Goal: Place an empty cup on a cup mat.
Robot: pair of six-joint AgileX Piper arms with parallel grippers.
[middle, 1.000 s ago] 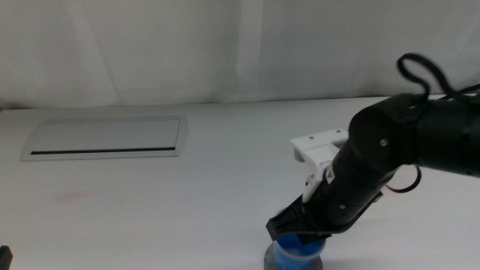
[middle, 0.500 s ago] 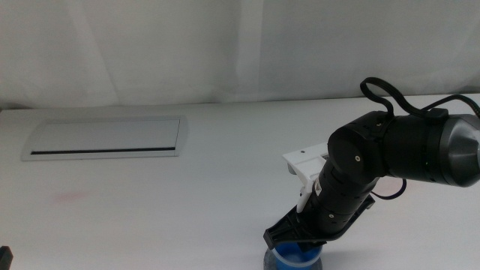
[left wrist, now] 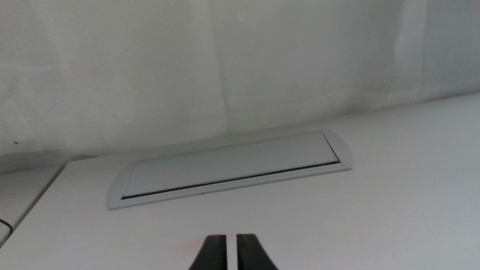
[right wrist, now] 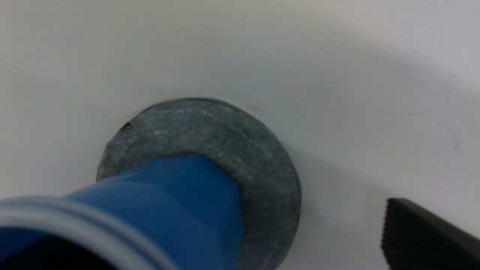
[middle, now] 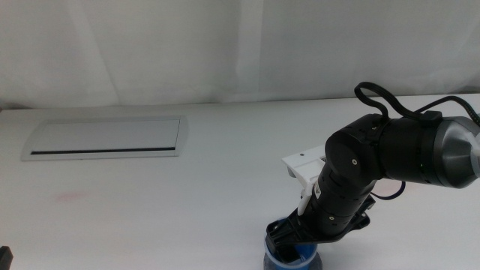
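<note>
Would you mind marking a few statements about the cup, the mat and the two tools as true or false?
1. The cup stands on the cup mat. True: its base sits on the grey disc in the right wrist view.
2. The cup is red. False: it is bright blue.
3. The right tool is at the cup, near the front edge of the table. True.
4. The cup mat lies on the white panel. False: the panel is far off at the back left, with nothing on it.
5. The left tool holds the cup. False: it waits apart, jaws together, facing the panel.
</note>
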